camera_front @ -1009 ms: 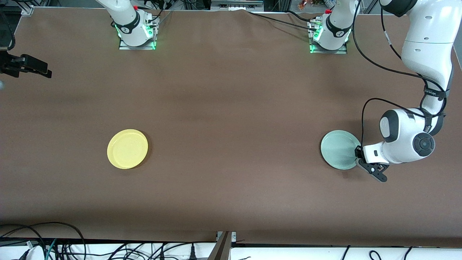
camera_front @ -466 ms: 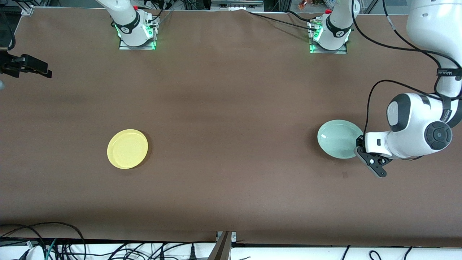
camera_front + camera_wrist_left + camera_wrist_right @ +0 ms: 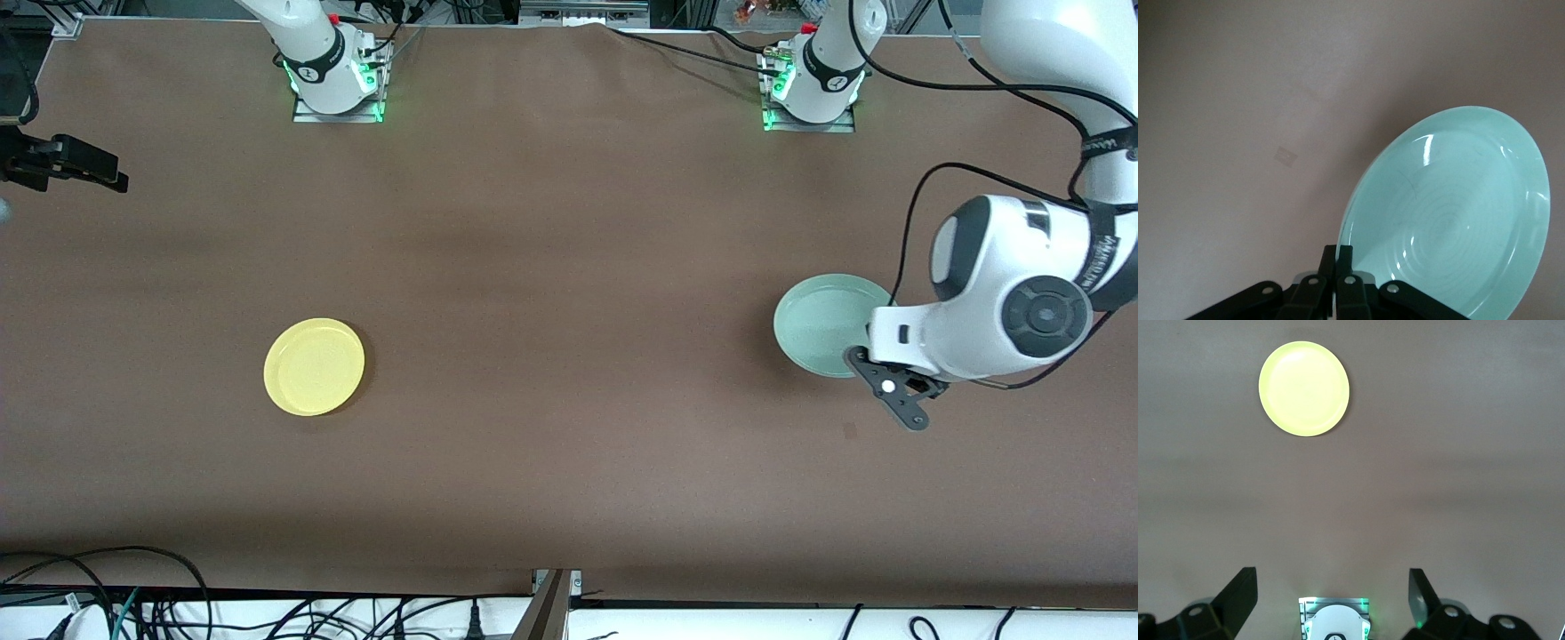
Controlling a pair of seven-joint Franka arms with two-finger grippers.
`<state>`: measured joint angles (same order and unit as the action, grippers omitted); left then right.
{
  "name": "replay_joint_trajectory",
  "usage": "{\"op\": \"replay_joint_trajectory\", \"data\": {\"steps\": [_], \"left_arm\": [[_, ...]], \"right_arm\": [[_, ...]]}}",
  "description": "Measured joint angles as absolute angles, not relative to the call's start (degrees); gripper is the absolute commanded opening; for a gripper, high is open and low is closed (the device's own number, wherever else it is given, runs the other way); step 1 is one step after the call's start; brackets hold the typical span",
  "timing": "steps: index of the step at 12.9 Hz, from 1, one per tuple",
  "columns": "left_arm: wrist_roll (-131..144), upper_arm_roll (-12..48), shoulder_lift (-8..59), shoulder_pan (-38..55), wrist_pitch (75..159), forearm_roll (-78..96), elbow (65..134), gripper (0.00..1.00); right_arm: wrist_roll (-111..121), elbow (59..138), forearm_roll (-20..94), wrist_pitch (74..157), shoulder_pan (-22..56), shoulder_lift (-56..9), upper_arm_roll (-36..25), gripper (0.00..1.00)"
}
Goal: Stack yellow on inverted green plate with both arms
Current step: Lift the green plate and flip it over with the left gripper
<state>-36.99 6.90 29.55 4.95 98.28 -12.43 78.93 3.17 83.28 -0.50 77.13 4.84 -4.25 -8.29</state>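
Cables (image 3: 107,604) trail along the strip below the table's near edge, at the bottom of the front view. Brown matte covering spreads over the whole table (image 3: 569,267), plain apart from a small pale mark (image 3: 850,431) toward the left arm's end.

Nearest of the task's things, the yellow plate (image 3: 314,366) lies flat, rim up, toward the right arm's end, at about eight o'clock from the table's middle. From the right wrist view it sits alone on the brown cover (image 3: 1304,388).

Toward the left arm's end, at about three o'clock, the left gripper (image 3: 867,354) pinches the rim of the green plate (image 3: 822,325), its fingers (image 3: 1337,263) closed tight on the edge. That plate is tilted, hollow face showing, with its shadow on the cover beside it.

Farther back, the two arm bases (image 3: 333,76) stand with green lights glowing. The right gripper (image 3: 1331,597) waits high over its own base, fingers spread wide with nothing between them. Dark framing and clutter line the room past the table's top edge.
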Motion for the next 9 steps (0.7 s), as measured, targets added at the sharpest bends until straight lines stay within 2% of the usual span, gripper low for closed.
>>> {"op": "replay_joint_trajectory", "data": {"steps": [5, 9], "left_arm": [[-11.99, 7.00, 29.93, 19.60, 88.16, -27.48, 76.84, 0.00], [-0.57, 6.71, 33.44, 29.12, 84.65, -38.37, 76.93, 0.00]], "right_arm": [[3.17, 83.28, -0.33, 77.18, 4.75, -5.83, -8.58, 1.00], [3.17, 83.28, -0.34, 77.11, 4.60, -6.23, -9.11, 1.00]]}}
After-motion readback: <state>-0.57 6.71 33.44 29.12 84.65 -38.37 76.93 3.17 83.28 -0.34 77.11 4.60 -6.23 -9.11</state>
